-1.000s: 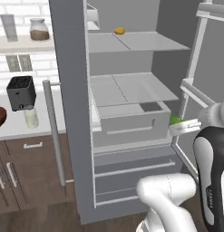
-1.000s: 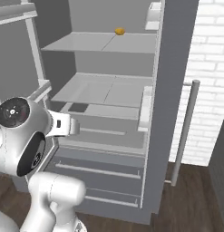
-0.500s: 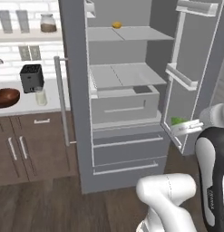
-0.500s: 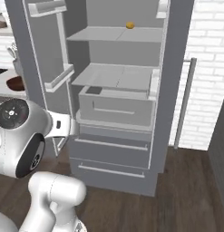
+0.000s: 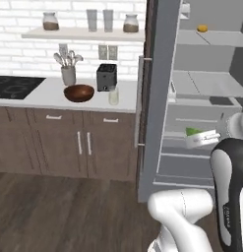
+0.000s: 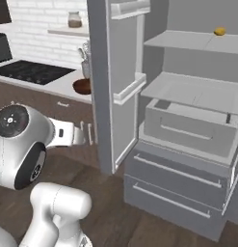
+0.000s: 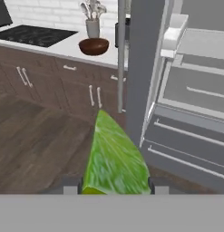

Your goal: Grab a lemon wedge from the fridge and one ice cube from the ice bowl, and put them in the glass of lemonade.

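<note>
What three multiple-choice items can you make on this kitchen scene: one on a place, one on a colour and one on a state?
1. Where does the small yellow fruit lie?
A. on the counter
B. on an upper shelf
C. on the floor

2. What colour is the wedge in the gripper?
A. green
B. red
C. white

3. How is the door of the fridge?
A. shut
B. open
C. taken off

Answers:
1 B: the fruit sits far back on the high shelf inside the fridge.
2 A: the hand view shows a green wedge clamped between the two finger tips.
3 B: the door stands swung out, and the shelves and drawers inside are in plain sight.
</note>
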